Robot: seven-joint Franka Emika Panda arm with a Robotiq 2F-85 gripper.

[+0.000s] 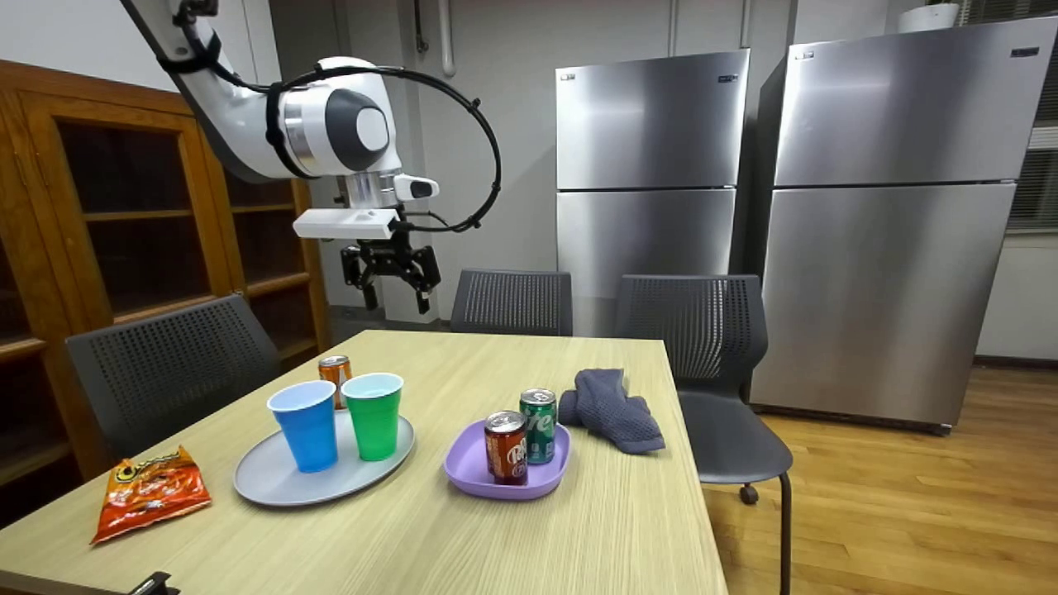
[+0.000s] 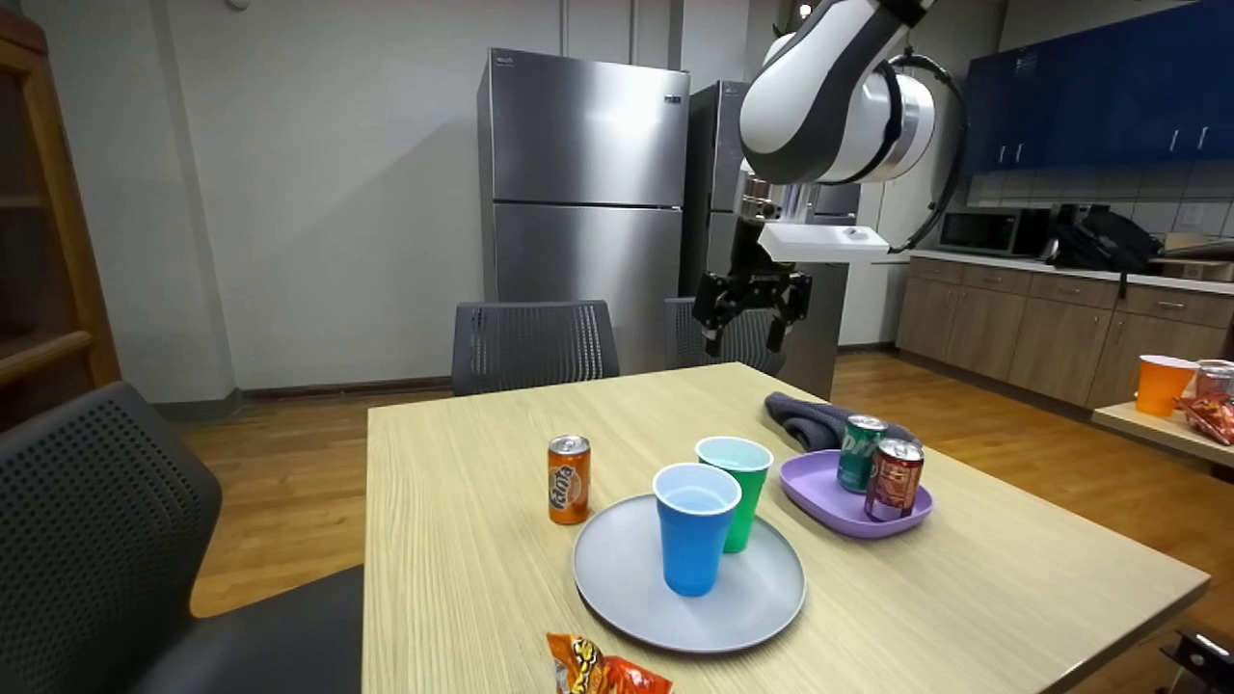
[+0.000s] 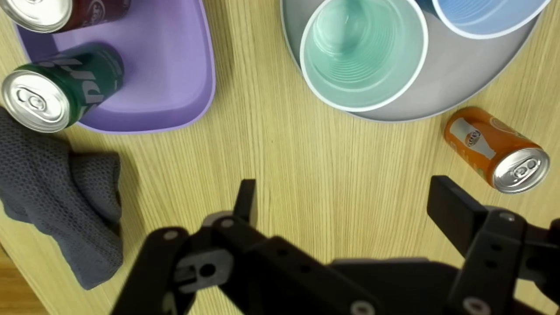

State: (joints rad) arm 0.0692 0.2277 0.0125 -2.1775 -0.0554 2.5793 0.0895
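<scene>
My gripper (image 1: 397, 302) is open and empty, high above the table (image 1: 463, 364), its fingers pointing down. In the wrist view bare wood shows between the fingertips (image 3: 343, 186). An orange Fanta can (image 3: 494, 148) stands just beyond the right fingertip in that view; it also stands upright in an exterior view (image 2: 569, 480). A green cup (image 3: 365, 57) and a blue cup (image 2: 696, 540) stand upright on a round grey plate (image 2: 627, 588). A purple tray (image 3: 175, 92) holds a green Sprite can (image 3: 83, 83) and a dark red Dr Pepper can (image 1: 506, 450).
A dark grey cloth (image 1: 616, 413) lies crumpled by the tray. An orange Cheetos bag (image 1: 153, 493) lies near the plate. Dark chairs (image 1: 512, 302) stand round the table, with fridges (image 1: 649, 190) behind. A wooden cabinet (image 1: 132, 207) and a side table (image 2: 1171, 424) flank it.
</scene>
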